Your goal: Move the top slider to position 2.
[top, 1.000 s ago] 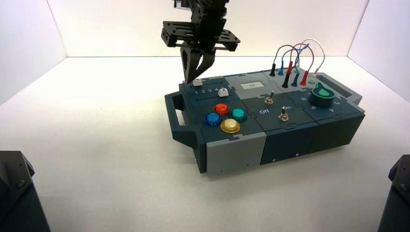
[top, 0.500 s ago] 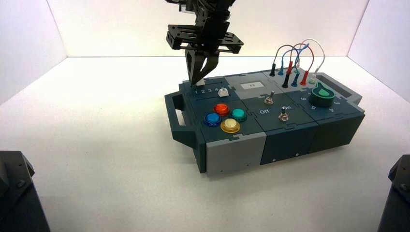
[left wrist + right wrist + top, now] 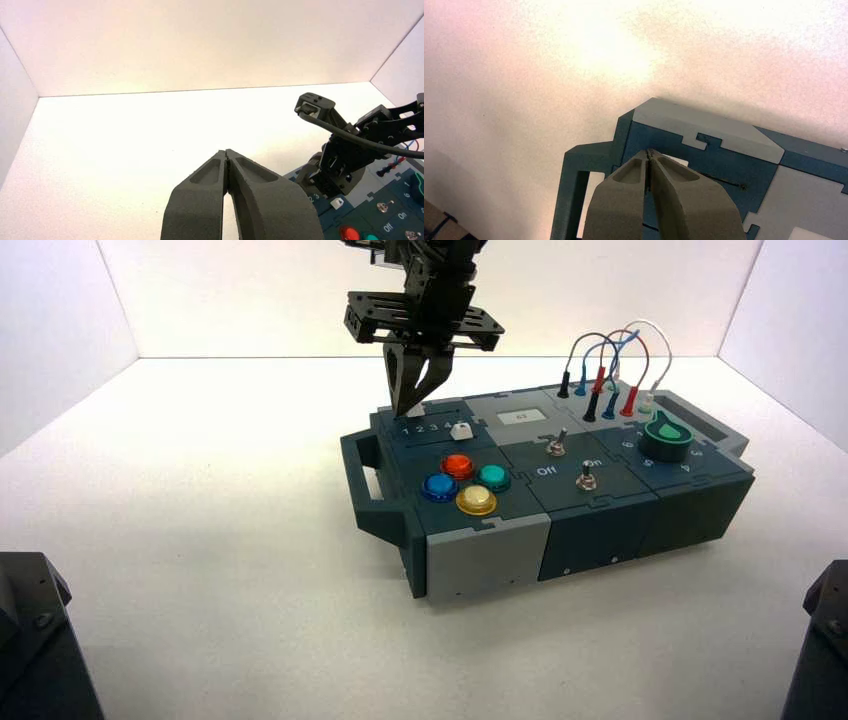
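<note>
- Tiny white top slider (image 3: pixel 415 411) at the far left corner of the box (image 3: pixel 480 560), mostly hidden behind dark fingertips in the high view.
- Same slider (image 3: pixel 678 161) seen in the right wrist view as a small white bit just beside the fingers.
- Small white 2 (image 3: pixel 421 428) in the 1 2 3 4 row, just at 5 o'clock from the top slider.
- Right end effector (image 3: pixel 411 408) pointing straight down with its tip right at the top slider.
- Fingers of that end effector (image 3: pixel 650 152) pressed tight together, no gap, nothing held between them.
- Second white slider (image 3: pixel 461 431) at 4 o'clock from the top one, near the 4 end of the row.
- Four round buttons nearer the front: orange (image 3: pixel 458 465), blue (image 3: pixel 439 486), teal (image 3: pixel 493 476) and yellow (image 3: pixel 476 499).
- Two silver toggle switches (image 3: pixel 561 443) at 3 o'clock from the buttons.
- Big green knob (image 3: pixel 665 435) toward the right end of the box.
- Looping wires (image 3: pixel 610 360) at 11 o'clock from the knob.
- Box resting on the white worktop (image 3: pixel 200 540), turned a little.
- Left end effector (image 3: pixel 226 152) far from the box, over bare worktop, fingers shut tight and holding nothing.
</note>
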